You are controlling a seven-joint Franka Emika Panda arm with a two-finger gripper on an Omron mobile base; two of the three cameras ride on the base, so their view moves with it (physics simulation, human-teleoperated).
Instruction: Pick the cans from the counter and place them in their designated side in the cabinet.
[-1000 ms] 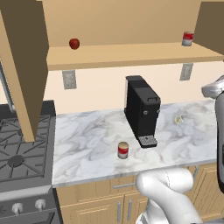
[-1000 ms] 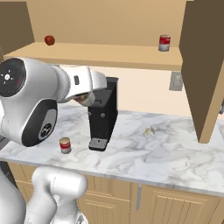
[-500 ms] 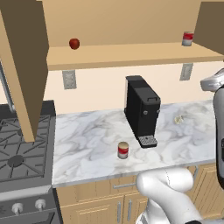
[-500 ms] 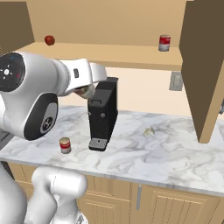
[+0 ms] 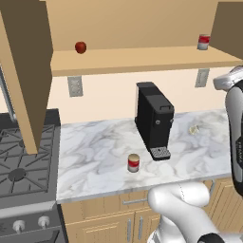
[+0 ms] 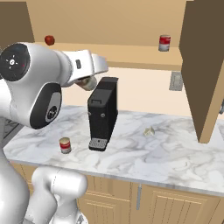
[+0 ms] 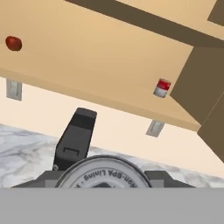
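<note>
My gripper (image 6: 85,83) is shut on the yellowish-olive can (image 6: 87,82), held in the air above the coffee machine's left side, below the cabinet shelf (image 6: 131,56). In the hand view the can's pale lid (image 7: 104,174) sits between my dark fingertips (image 7: 162,178). The red-label can (image 5: 134,163) (image 6: 65,145) stands upright on the marble counter (image 5: 95,152) in front of the machine. A small red-and-grey can (image 5: 203,42) (image 6: 164,43) (image 7: 162,87) marks the shelf's right end. A red apple (image 5: 80,47) (image 6: 49,40) (image 7: 13,43) lies at the left end.
A black coffee machine (image 5: 154,118) (image 6: 103,113) (image 7: 75,138) stands mid-counter. A small pale object (image 5: 193,129) (image 6: 149,131) lies to its right. The open brown cabinet doors (image 5: 26,71) (image 6: 203,65) jut out at both ends. A black gas stove (image 5: 23,161) adjoins the counter's left.
The arm has lifted the olive can a little higher toward the shelf. The red-label can and everything else stayed put.
</note>
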